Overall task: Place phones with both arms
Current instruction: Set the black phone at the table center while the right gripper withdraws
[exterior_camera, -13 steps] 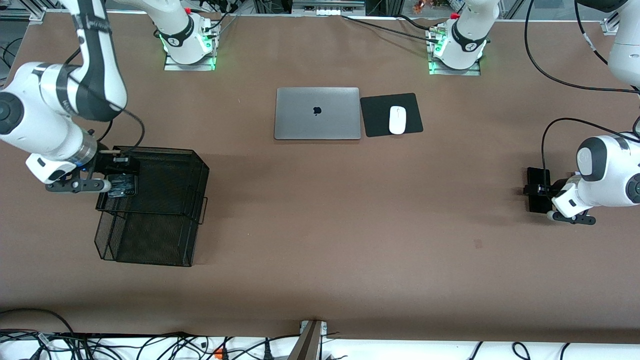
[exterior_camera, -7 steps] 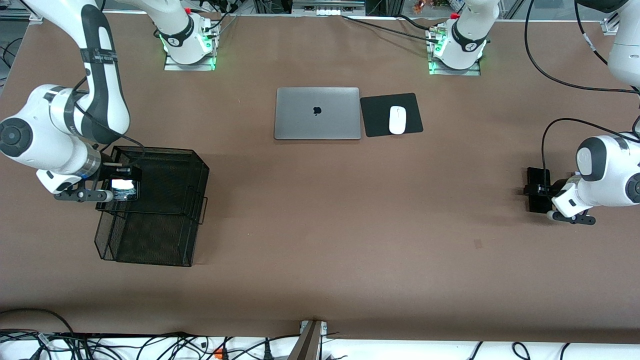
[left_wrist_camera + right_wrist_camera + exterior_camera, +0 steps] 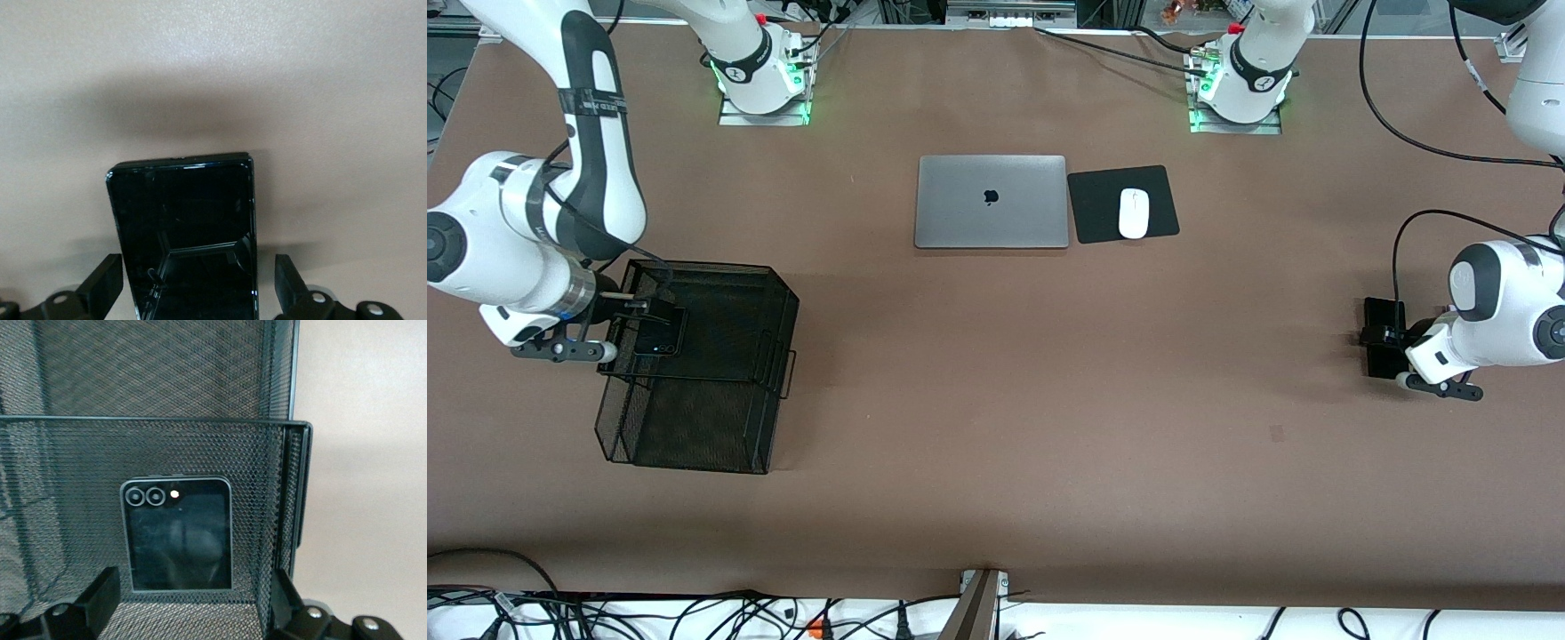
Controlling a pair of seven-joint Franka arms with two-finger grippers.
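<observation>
Right wrist view: I see open right gripper [image 3: 190, 603] over squarish black folded phone [image 3: 179, 535] lying in black wire-mesh tray [image 3: 200, 447]; left gripper [image 3: 199, 293] open astride long black slab phone [image 3: 183, 230].

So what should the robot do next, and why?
Probably lift the right tool straight up out of the mesh tray. Its fingers stand open, and the folded black phone lies flat on the tray, let go. The left tool is open around the long black phone on the table and could close next.
</observation>
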